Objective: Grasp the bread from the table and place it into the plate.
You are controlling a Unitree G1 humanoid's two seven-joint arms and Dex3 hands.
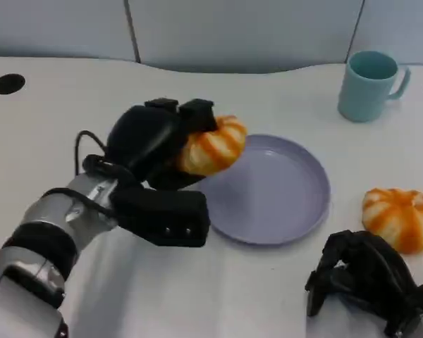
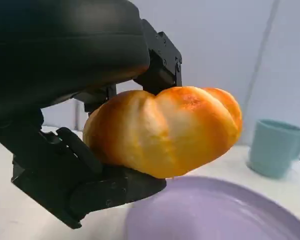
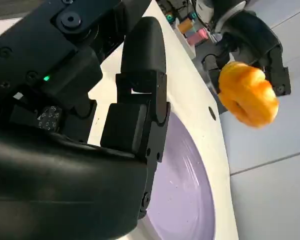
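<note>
My left hand (image 1: 155,144) grips an orange-and-cream ridged bread roll (image 1: 213,146) and holds it in the air over the left rim of the lavender plate (image 1: 282,193). In the left wrist view the bread roll (image 2: 162,131) sits between my black fingers (image 2: 90,185), just above the plate (image 2: 215,215). The right wrist view shows that same held roll (image 3: 247,93) beyond the plate (image 3: 182,185). A second bread roll (image 1: 402,217) lies on the table right of the plate. My right hand (image 1: 363,278) rests low at the front right, fingers curled, holding nothing.
A teal mug (image 1: 369,84) stands at the back right, also seen as the mug (image 2: 275,147) past the plate in the left wrist view. The white table (image 1: 49,134) has dark round holes at its far left and far right edges.
</note>
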